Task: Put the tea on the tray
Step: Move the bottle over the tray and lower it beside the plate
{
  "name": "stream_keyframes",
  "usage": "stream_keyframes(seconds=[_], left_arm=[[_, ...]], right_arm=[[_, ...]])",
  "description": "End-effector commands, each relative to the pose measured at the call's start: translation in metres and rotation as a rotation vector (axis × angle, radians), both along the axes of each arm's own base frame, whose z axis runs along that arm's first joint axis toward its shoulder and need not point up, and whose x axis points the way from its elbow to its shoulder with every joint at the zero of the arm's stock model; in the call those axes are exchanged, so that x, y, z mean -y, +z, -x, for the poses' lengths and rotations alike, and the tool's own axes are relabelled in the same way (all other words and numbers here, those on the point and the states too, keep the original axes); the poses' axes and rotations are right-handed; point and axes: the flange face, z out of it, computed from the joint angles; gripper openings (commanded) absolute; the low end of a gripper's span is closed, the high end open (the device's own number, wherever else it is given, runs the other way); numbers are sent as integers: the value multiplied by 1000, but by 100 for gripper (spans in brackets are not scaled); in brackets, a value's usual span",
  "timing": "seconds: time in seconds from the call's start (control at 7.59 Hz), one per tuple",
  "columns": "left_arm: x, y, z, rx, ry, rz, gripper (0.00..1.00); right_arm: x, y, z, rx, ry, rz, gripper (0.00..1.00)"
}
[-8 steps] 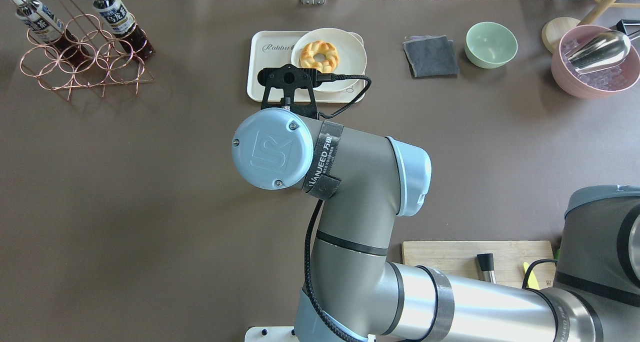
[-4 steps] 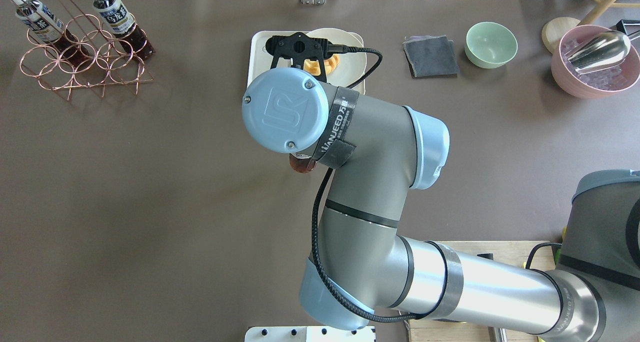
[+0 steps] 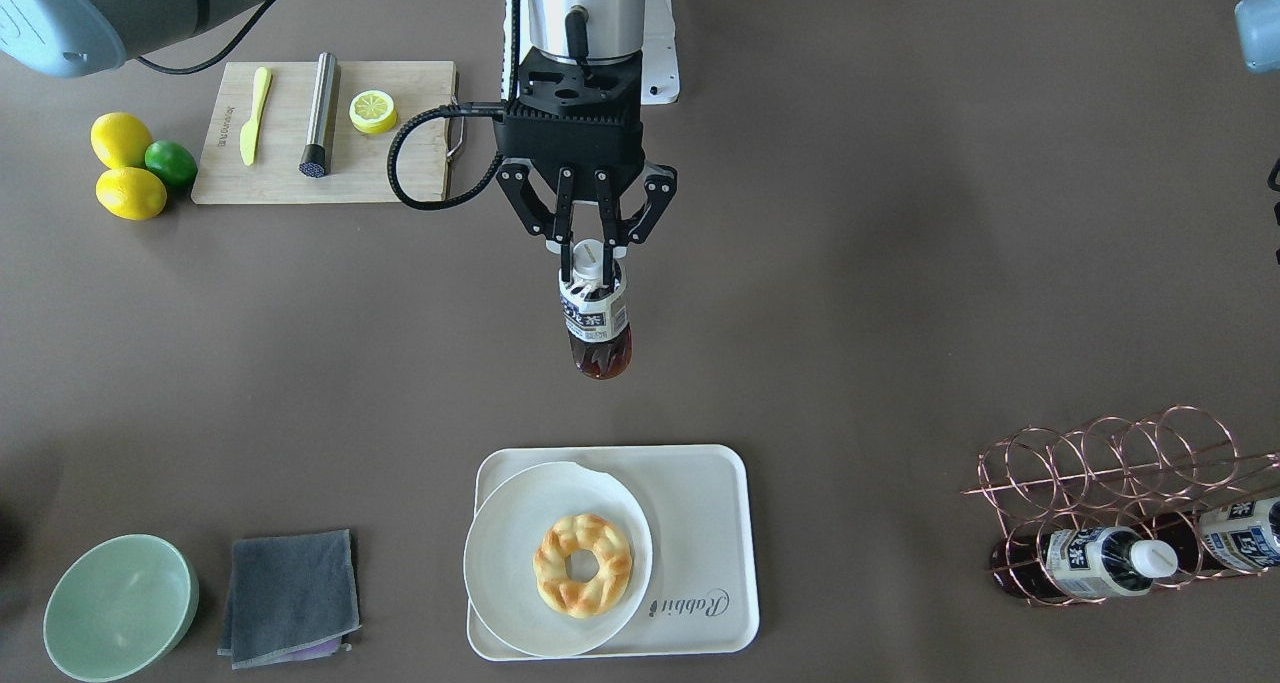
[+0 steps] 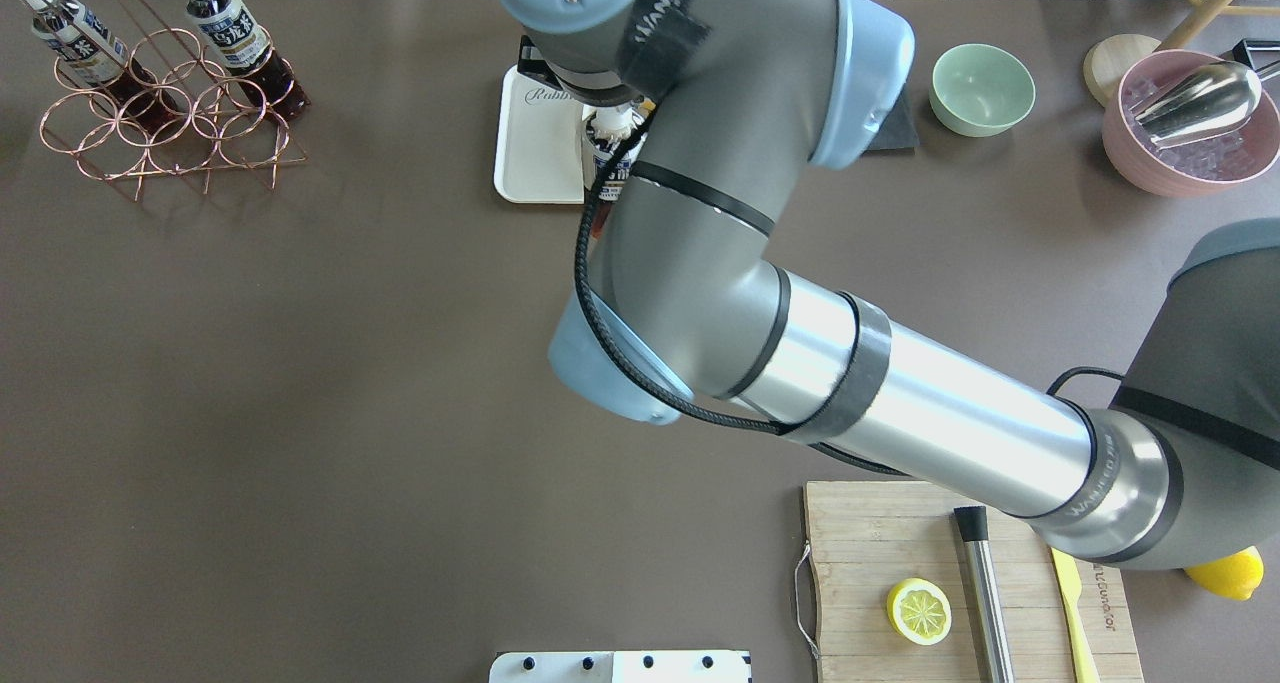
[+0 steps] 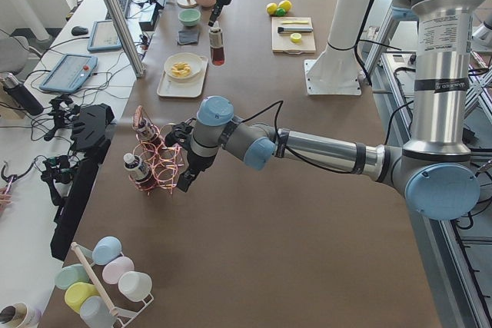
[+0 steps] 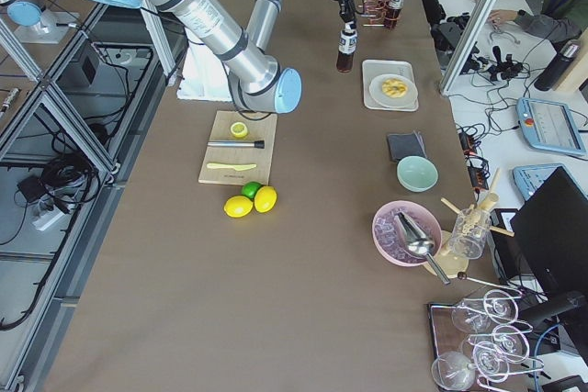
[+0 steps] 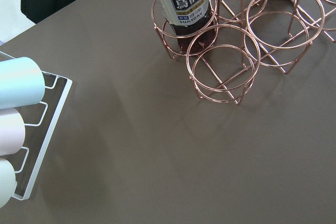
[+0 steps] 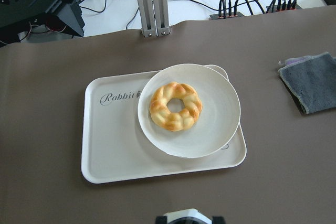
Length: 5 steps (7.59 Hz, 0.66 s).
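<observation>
My right gripper (image 3: 590, 251) is shut on the white cap of the tea bottle (image 3: 597, 323) and holds it upright in the air, on the robot's side of the cream "Rabbit" tray (image 3: 700, 523). In the overhead view the arm hides most of the tray (image 4: 538, 153), and part of the bottle (image 4: 610, 163) shows. The right wrist view looks down on the tray (image 8: 115, 150); a round plate (image 8: 210, 124) with a donut (image 8: 175, 106) fills its right part. Two more bottles (image 4: 235, 33) (image 4: 70, 38) stand in the copper rack (image 4: 160, 133). My left gripper (image 5: 184, 155) is by that rack; I cannot tell its state.
A grey cloth (image 3: 290, 595) and a green bowl (image 3: 120, 608) lie beside the tray. A wooden cutting board (image 3: 290, 178) holds a lemon slice, a knife and a metal rod, with lemons (image 3: 120, 138) beside it. A pink bowl (image 4: 1190, 128) with a scoop stands far right.
My right arm has swung away from the robot's base toward the tray with the bottle in its grip. It now covers the plate and most of the tray in the overhead view.
</observation>
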Motion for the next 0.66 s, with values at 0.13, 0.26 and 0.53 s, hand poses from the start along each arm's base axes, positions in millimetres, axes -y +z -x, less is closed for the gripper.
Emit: stream_keyframes(seconds=[0.13, 0.26, 0.53], left_arm=[[0, 2, 0, 2, -1, 4, 98], [0, 1, 0, 1, -2, 3, 98], [1, 0, 0, 0, -4, 2, 98]], right_arm=[[115, -50, 48, -35, 67, 75, 0], [137, -33, 59, -16, 96, 85, 0], [170, -13, 90, 42, 161, 117, 0]])
